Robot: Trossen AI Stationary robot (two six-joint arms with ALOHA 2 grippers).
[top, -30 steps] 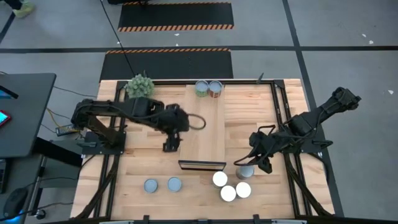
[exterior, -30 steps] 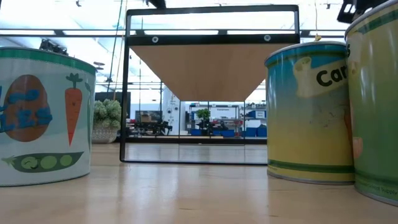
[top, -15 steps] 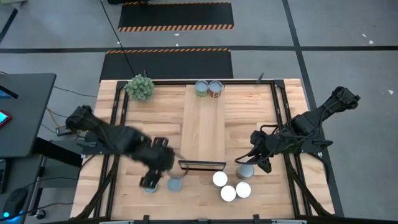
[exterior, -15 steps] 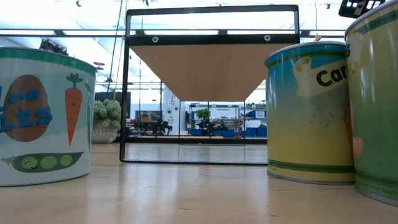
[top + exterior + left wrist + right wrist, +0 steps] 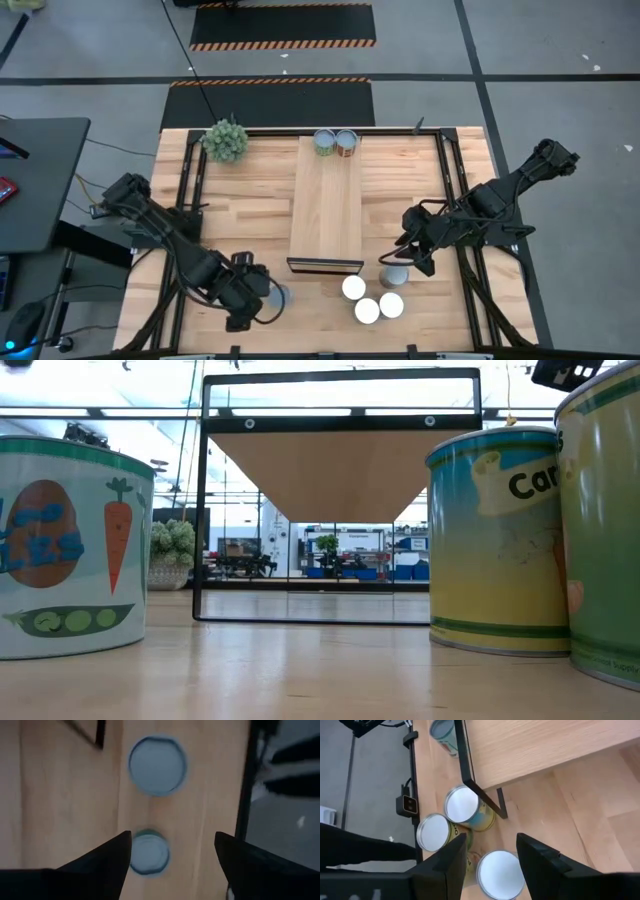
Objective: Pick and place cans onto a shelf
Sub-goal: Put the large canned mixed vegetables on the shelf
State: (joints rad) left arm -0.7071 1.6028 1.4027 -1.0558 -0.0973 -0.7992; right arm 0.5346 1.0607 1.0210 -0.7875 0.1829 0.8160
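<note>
You have the left gripper (image 5: 172, 852) low over the near left part of the butcher-block tabletop (image 5: 240, 200), its two dark fingers spread wide, and the thing to watch is where the two short metal cans with pale blue-grey round tops lie from it. In the left wrist view the nearer blue-grey-topped can (image 5: 148, 852) sits between the fingers but hard against one of them, not centred in the gap, while the farther blue-grey-topped can (image 5: 157, 765) stands ahead of the gripper, apart from the first. From above, the arm covers one of this pair and only part of the other (image 5: 279, 296) shows just beside the wrist. Both cans stand upright, so their long axis is vertical, and a straight descent with a small sideways correction looks like what the grasp needs. The long light-wood shelf plank with its dark front edge (image 5: 325, 264) lies to the gripper's right and away from you, with two cans (image 5: 335, 142) already at its far end. The right gripper (image 5: 487, 865) hangs with its fingers also apart over a white-topped can (image 5: 500, 875), close to the cluster of three white-topped cans (image 5: 366, 298) near the shelf's front. So your left arm is plainly the nearer one for the blue-grey pair.
</note>
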